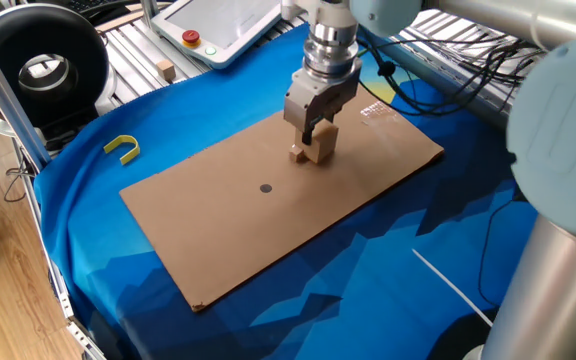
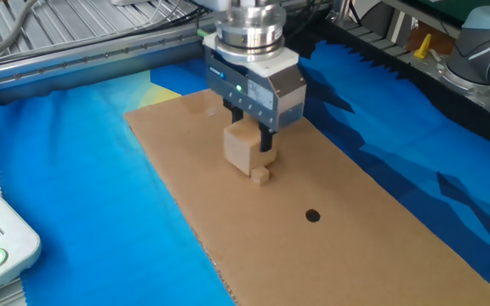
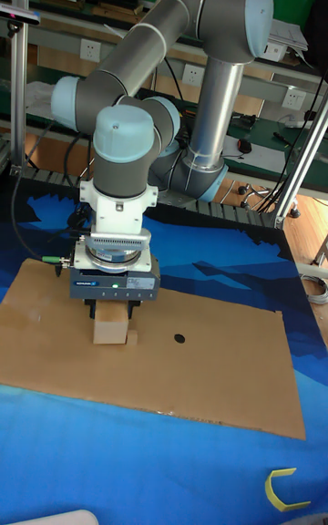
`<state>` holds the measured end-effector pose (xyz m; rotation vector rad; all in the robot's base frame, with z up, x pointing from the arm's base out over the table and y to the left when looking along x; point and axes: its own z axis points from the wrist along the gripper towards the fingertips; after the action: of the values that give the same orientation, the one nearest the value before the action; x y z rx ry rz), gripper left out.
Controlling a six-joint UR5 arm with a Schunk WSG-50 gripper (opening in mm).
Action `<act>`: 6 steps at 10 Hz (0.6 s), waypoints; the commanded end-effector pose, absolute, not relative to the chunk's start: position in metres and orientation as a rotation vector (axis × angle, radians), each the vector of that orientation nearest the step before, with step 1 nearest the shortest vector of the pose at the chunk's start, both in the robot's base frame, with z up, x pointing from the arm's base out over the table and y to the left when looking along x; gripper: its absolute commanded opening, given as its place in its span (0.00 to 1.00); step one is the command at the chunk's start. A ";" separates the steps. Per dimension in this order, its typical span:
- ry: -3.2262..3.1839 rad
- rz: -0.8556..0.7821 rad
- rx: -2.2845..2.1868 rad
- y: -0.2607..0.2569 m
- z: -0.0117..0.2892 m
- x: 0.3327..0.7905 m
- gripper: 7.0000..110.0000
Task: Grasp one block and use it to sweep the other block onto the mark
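My gripper [image 2: 253, 146] clamps the large cube [image 2: 242, 150], the tiny cube [image 2: 261, 175] touching its lower corner. Bare cardboard [image 2: 381, 229] stretches toward the frame's lower right, holding one dark dot [image 2: 312, 216].

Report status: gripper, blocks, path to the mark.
Gripper shut on large cube. Tiny cube against its front, short of mark. Cardboard between them bare.

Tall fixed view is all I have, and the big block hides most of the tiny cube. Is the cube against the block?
Observer: Seemingly yes. In the other fixed view the tiny cube sits at the large block's lower corner, on the side toward the mark.
Operator: Where are the fingers? The tool body covers them here.
Observer: The tool is shut on the large block. One dark finger lies on the block's face just above the tiny cube.
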<state>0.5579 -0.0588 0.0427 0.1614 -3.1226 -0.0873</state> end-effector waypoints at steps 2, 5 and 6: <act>-3.162 -0.036 0.130 -0.064 0.047 0.577 0.00; -3.156 -0.144 0.087 -0.037 0.030 0.580 0.00; -3.141 -0.192 0.039 -0.021 0.035 0.575 0.00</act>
<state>0.5754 -0.0479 0.0354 0.1197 -3.1507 -0.0941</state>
